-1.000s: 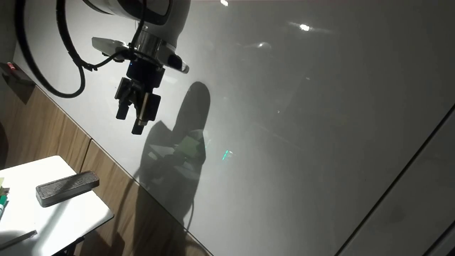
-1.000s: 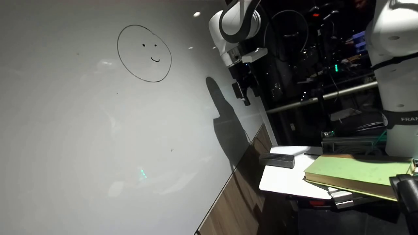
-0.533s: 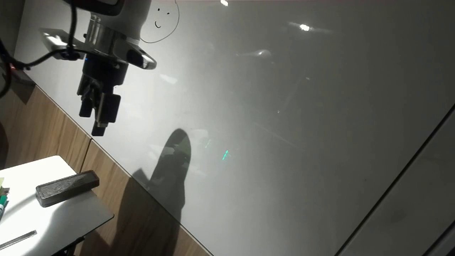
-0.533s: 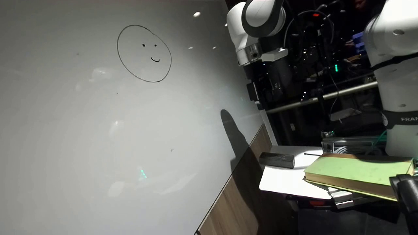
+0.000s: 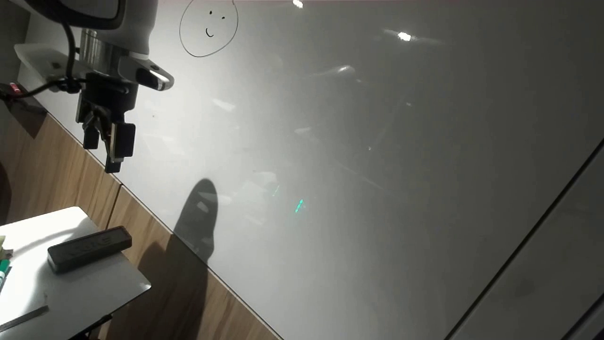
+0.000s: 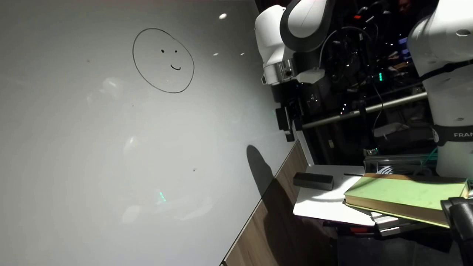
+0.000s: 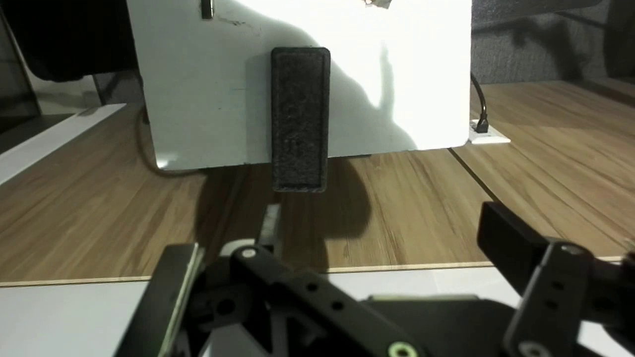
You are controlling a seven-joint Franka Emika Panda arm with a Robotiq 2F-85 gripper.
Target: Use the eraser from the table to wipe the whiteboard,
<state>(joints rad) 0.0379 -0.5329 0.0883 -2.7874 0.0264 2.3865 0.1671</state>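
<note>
The dark grey eraser (image 5: 89, 248) lies on the white table (image 5: 111, 283), one end sticking out past the table's edge on the whiteboard side. It also shows in an exterior view (image 6: 313, 181) and in the wrist view (image 7: 300, 119). My gripper (image 5: 102, 155) is open and empty, above the table and apart from the eraser; it also shows in an exterior view (image 6: 293, 132). In the wrist view the fingers (image 7: 382, 223) stand wide apart, with the eraser beyond them and left of their middle. The whiteboard (image 6: 111, 147) bears a drawn smiling circle face (image 6: 163, 61).
A thick green book (image 6: 402, 195) lies at the table's far end, with a dark thin bar (image 5: 23, 318) nearby. Wood panelling (image 5: 71, 170) runs below the whiteboard, beside the table. The robot's base (image 6: 454, 155) stands behind the book. A green marker (image 5: 4, 269) is at the frame's edge.
My gripper has moved left, away from over the whiteboard, in an exterior view; elsewhere it has moved right and lower. Its shadow now covers the eraser. The eraser has not moved.
</note>
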